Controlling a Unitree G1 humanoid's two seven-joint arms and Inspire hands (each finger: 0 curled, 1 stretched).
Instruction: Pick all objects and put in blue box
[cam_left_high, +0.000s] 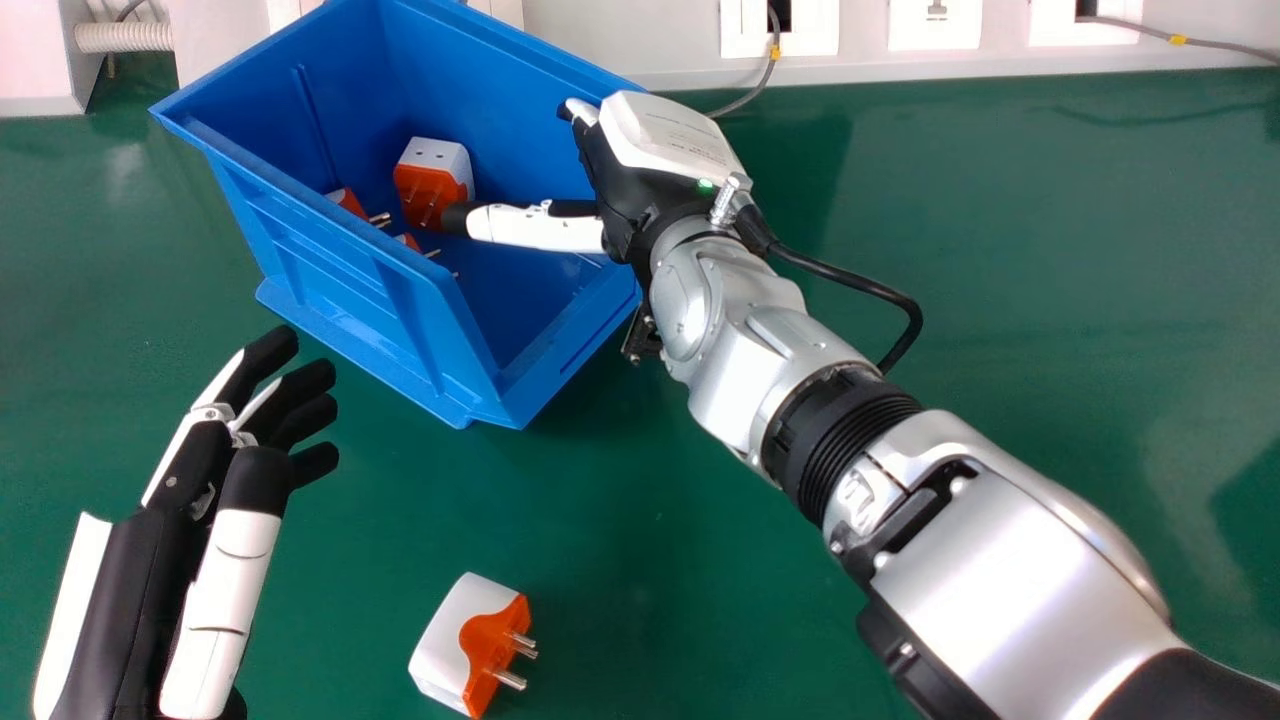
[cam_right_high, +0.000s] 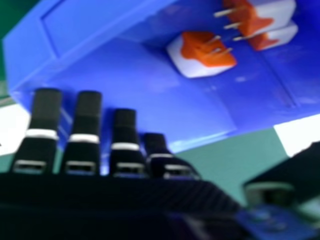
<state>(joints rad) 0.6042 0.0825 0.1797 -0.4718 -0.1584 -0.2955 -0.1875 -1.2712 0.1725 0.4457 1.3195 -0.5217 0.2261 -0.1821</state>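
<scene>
Green table (cam_left_high: 1050, 300) seen from the robot's head, w/ a blue box (cam_left_high: 335, 265) set at an angle, upper L to upper ctr of the frame, its open top showing the inside. In it are 3 white-&-orange plug adapters: the 1st (cam_left_high: 435, 190) shows most, white end up & orange face w/ metal pins toward the camera; the 2nd (cam_left_high: 350, 202) & 3rd (cam_left_high: 406, 240) are partly hidden behind the near wall. A 4th adapter (cam_left_high: 445, 640) lies on the table, lower ctr of the frame, its pins pointing to frame R. Silver R arm (cam_left_high: 1000, 580) comes in from the lower R corner & runs diagonally to upper ctr, where the R hand (cam_left_high: 625, 190) is over the box's R side, open wide w/ fingers straight; its thumb (cam_left_high: 540, 228) points frame L toward the 1st adapter, but can't tell if they touch. The R hand view, close up, has the straight fingers (cam_right_high: 85, 117) spread near the box wall, w/ 2 adapters close together & 1 apart. L hand (cam_left_high: 140, 580) is at lower L of the frame, open, fingers relaxed. Bkgd, along the top edge: white wall sockets (cam_left_high: 935, 22) & a thin gray cable (cam_left_high: 1220, 45).
</scene>
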